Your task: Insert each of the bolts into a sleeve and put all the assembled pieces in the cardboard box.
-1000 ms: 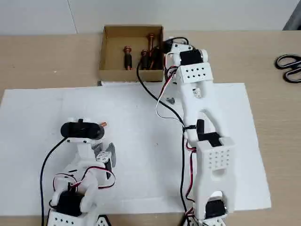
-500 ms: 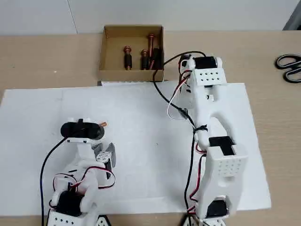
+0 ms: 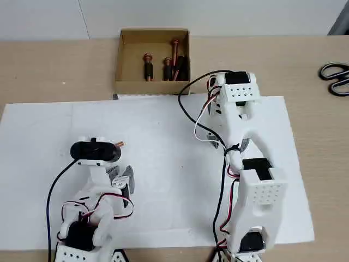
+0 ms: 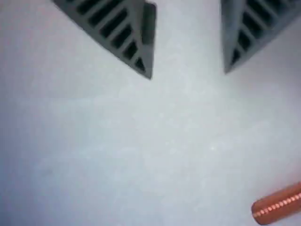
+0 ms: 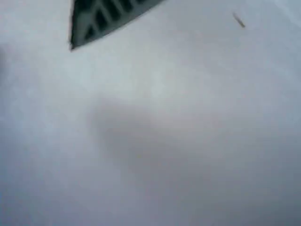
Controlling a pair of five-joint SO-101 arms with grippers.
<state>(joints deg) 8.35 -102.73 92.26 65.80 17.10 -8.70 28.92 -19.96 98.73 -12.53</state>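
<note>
— Bolt [image 3: 119, 144] on the near left: is that the last one out?

— As far as I can judge, yes. It lies on the white paper [image 3: 163, 125] just beside the left arm [image 3: 95, 164]. The end that shows is bare copper thread, and the arm hides the rest, so I cannot say whether a sleeve is on it.

— And the left gripper [image 4: 186, 47]?

— It hangs over the paper with its jaws apart and nothing between them. The bolt lies near it, off to one side, not touched.

— Moving right, what is in the cardboard box [image 3: 152, 86]?

— It sits at the far edge, just beyond the paper. Four assembled pieces [image 3: 148, 66] lie inside, each a copper bolt in a dark sleeve, grouped toward its right wall. That part looks done.

— The right arm [image 3: 240, 109]?

— It is over the right half of the paper, near the box but apart from it. The right gripper [image 5: 99, 19] is close above bare paper and I see nothing in it; I cannot tell how its jaws stand.

— Anything farther right?

— Scissors [image 3: 335, 76] on the table, well clear.

— So what is left?

— Most likely one bolt to sleeve, if it needs it, and carry to the box.
</note>
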